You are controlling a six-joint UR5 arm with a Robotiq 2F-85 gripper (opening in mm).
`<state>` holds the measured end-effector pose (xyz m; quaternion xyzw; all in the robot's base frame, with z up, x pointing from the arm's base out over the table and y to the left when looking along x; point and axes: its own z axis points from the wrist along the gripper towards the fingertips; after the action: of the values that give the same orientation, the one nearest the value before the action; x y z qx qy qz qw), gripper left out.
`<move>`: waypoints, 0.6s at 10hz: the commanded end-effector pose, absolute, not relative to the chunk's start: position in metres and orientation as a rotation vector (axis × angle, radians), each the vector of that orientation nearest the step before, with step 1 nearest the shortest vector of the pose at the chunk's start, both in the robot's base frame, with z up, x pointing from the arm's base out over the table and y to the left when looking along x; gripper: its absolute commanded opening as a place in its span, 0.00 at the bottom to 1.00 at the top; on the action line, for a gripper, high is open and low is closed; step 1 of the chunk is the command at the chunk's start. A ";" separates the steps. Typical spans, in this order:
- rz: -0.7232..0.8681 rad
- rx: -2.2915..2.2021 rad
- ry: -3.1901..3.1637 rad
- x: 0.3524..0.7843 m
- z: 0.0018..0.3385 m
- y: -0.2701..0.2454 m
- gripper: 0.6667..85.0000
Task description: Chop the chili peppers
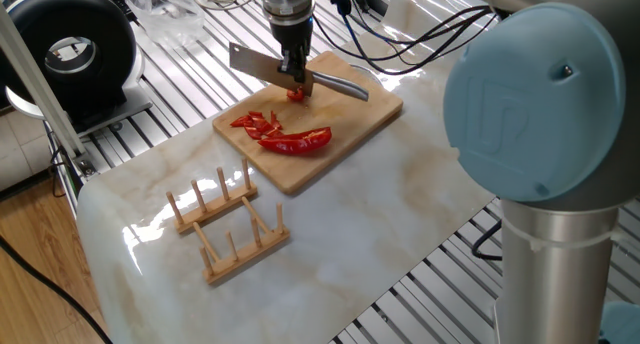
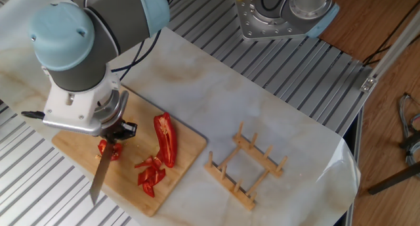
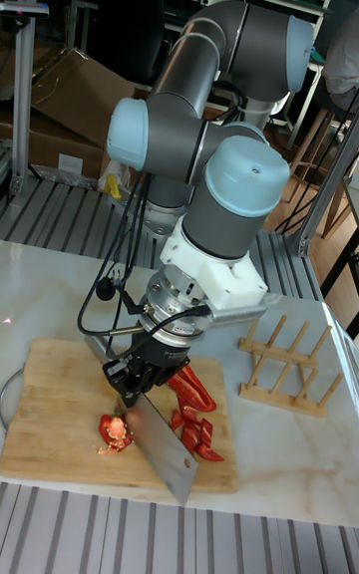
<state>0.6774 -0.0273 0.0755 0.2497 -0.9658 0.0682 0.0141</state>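
On a wooden cutting board (image 1: 360, 109) (image 2: 184, 163) (image 3: 50, 405) lie the chili peppers: one long red half (image 1: 300, 141) (image 2: 165, 139) (image 3: 195, 391), a cluster of cut red pieces (image 1: 258, 123) (image 2: 151, 175) (image 3: 199, 432) beside it, and a small red chunk (image 1: 296, 96) (image 2: 108, 149) (image 3: 112, 430) under the knife. My gripper (image 1: 293, 76) (image 2: 111, 133) (image 3: 140, 378) is shut on the blade of a cleaver (image 1: 262, 71) (image 2: 100, 177) (image 3: 165, 449), next to the handle. The blade hangs tilted just above the board, over the small chunk.
A wooden slotted rack (image 1: 228, 224) (image 2: 244, 165) (image 3: 283, 360) rests on the marble table beside the board. A black round device (image 1: 70, 52) sits at the far corner. Cables (image 1: 420, 34) run behind the board. The arm's large joint (image 1: 540, 94) fills the near right.
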 end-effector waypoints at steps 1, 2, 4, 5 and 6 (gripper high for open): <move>0.228 0.631 -3.049 0.681 0.077 -0.024 0.01; 0.254 0.588 -3.054 0.681 0.075 -0.025 0.01; 0.291 0.544 -3.054 0.680 0.074 -0.027 0.01; 0.292 0.524 -3.054 0.679 0.074 -0.027 0.01; 0.311 0.499 -3.050 0.678 0.074 -0.030 0.01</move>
<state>0.6793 -0.0288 0.0743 0.1857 -0.9780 0.0935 0.0155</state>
